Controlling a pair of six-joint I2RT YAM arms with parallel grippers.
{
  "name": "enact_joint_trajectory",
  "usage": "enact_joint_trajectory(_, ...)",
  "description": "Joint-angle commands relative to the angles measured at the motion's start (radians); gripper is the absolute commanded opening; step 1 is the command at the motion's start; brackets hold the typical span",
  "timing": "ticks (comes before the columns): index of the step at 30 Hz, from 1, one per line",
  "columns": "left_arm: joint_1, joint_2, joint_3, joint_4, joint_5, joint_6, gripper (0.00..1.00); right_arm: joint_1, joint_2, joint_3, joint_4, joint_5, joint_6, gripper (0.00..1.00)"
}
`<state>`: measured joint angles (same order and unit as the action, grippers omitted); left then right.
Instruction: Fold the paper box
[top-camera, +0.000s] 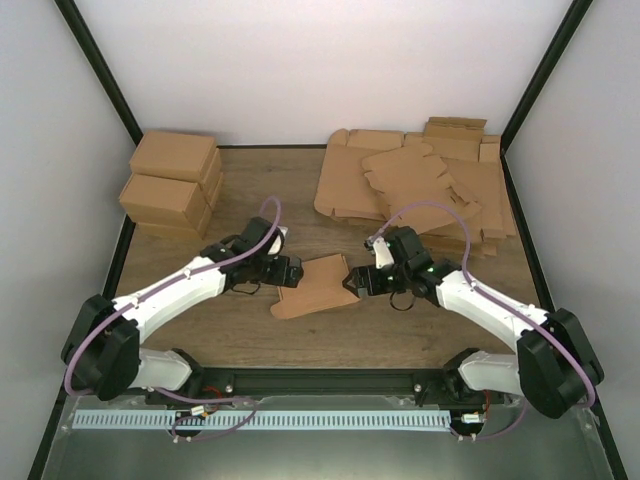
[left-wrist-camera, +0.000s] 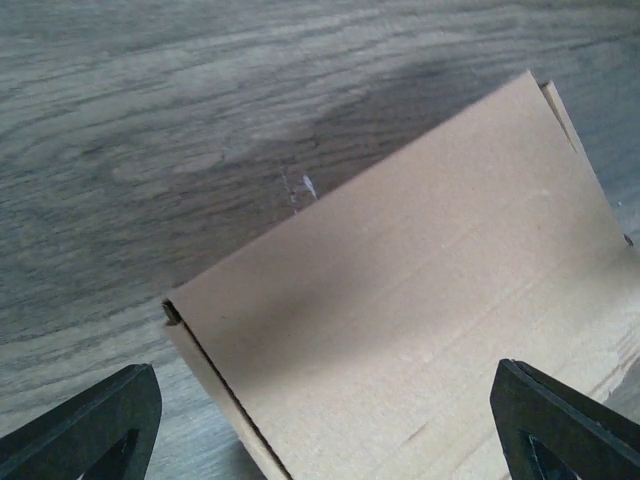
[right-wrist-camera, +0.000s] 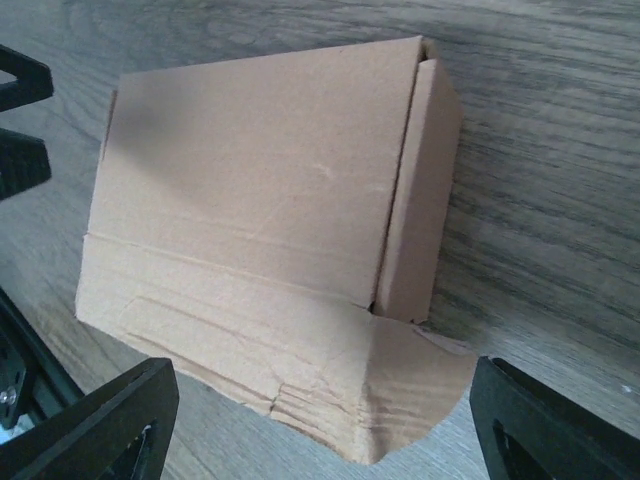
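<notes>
The paper box (top-camera: 315, 287) lies in the middle of the wooden table, partly folded, with a flat lid panel on top and a crumpled flap toward the near edge. My left gripper (top-camera: 288, 270) stands open at its left end, and the left wrist view shows the box (left-wrist-camera: 420, 300) between the wide-apart fingers of that gripper (left-wrist-camera: 325, 425), untouched. My right gripper (top-camera: 356, 280) is open at the box's right end. In the right wrist view the box (right-wrist-camera: 260, 200) shows one upright side wall and the creased flap, with the open right gripper (right-wrist-camera: 320, 420) straddling the flap, apart from it.
Several finished brown cartons (top-camera: 172, 183) are stacked at the back left. A pile of flat cardboard blanks (top-camera: 420, 185) lies at the back right, close behind the right arm. White walls enclose the table, and a black rail (top-camera: 320, 380) runs along its near edge.
</notes>
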<state>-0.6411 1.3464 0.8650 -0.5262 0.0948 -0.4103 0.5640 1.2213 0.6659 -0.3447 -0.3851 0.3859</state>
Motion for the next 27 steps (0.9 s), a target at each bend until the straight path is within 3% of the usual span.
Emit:
enact_joint_trajectory(1, -0.025, 0.009, 0.009, -0.022, -0.028, 0.038, 0.93, -0.004, 0.01, 0.013, 0.014, -0.067, -0.011, 0.83)
enact_joint_trajectory(6, -0.006, 0.05, 0.042, 0.022, -0.035, 0.025, 0.93, -0.003, -0.057, -0.022, 0.006, -0.121, 0.057, 0.8)
enact_joint_trajectory(12, 0.062, 0.208, 0.169, 0.046, 0.071, 0.044, 0.86, 0.013, -0.187, -0.213, 0.134, -0.255, 0.22, 0.6)
enact_joint_trajectory(17, 0.078, 0.308, 0.24, 0.063, 0.126, 0.044, 0.84, 0.057, -0.216, -0.336, 0.273, -0.29, 0.361, 0.32)
enact_joint_trajectory(19, 0.094, 0.334, 0.251, 0.072, 0.147, 0.039, 0.84, 0.068, -0.193, -0.385, 0.359, -0.298, 0.408, 0.14)
enact_joint_trajectory(21, 0.109, 0.348, 0.257, 0.087, 0.174, 0.033, 0.84, 0.068, -0.159, -0.441, 0.463, -0.299, 0.462, 0.02)
enact_joint_trajectory(27, 0.143, 0.397, 0.258, 0.141, 0.275, 0.02, 0.83, 0.061, -0.01, -0.534, 0.807, -0.264, 0.626, 0.01)
